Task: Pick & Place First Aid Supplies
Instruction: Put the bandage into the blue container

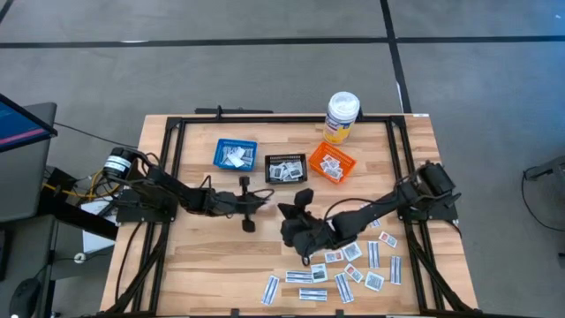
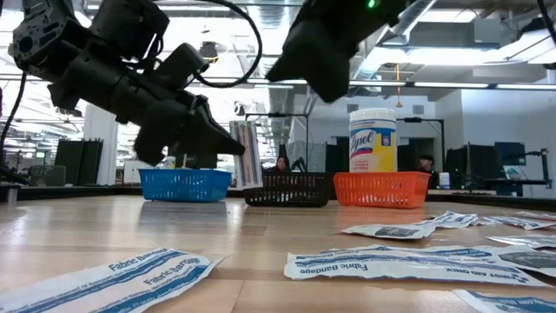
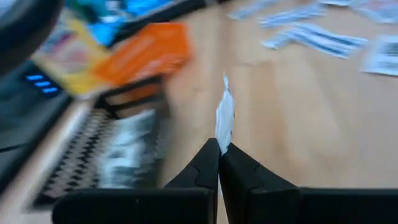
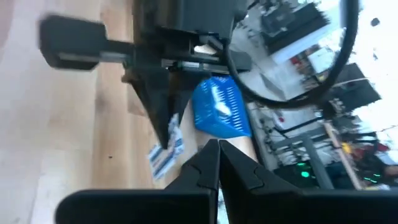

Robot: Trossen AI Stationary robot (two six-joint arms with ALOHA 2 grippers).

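Left claw (image 3: 219, 152) is pinched tight on a narrow bandage packet (image 3: 223, 121), held edge-on above the tabletop (image 1: 212, 256), just near of the baskets. The job now looks like carrying it over a basket, likely the black basket (image 1: 284, 168) or the blue basket (image 1: 235, 155), and it should be centred over the rim before letting go, since a thin strip can flutter aside. The left arm reaches in low from the left, stretched toward the middle. Right claw (image 4: 217, 152) is closed with nothing seen in it, raised mid-table on an arm folded in from the right. Remaining packets (image 1: 353, 265) lie scattered near right.
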